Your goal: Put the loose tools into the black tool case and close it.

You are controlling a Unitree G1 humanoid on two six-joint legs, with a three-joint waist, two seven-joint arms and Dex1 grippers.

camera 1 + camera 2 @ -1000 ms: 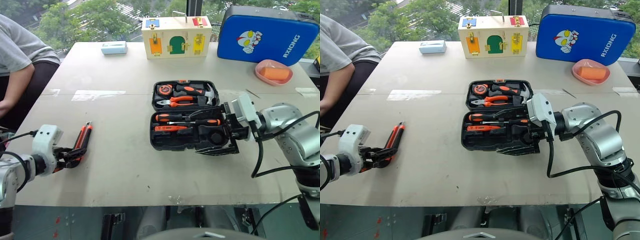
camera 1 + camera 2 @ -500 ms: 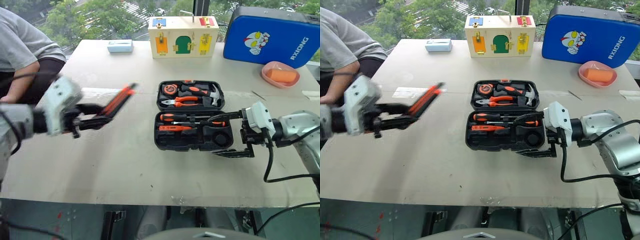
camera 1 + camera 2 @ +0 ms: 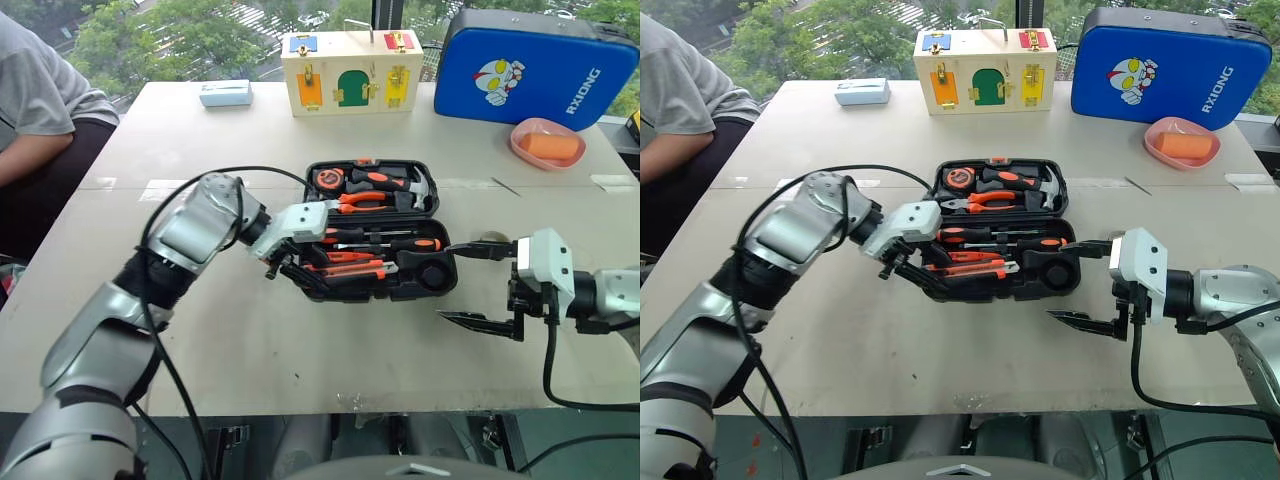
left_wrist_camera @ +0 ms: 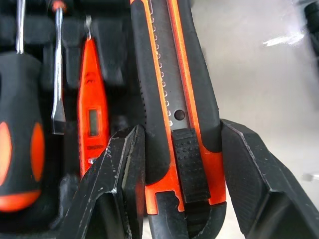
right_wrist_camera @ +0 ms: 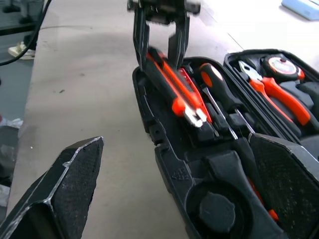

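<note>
Table [image 3: 250,350] grey | window [image 3: 150,30] behind | left end effector [image 3: 290,268] gripping utility knife [image 3: 345,271] | right end effector [image 3: 478,283] agape

My work surface is a pale grey table [image 3: 250,340] in even daylight. Beyond its far edge, a window [image 3: 180,25] shows green trees. A person in a grey shirt [image 3: 40,90] sits at the far left.
</note>
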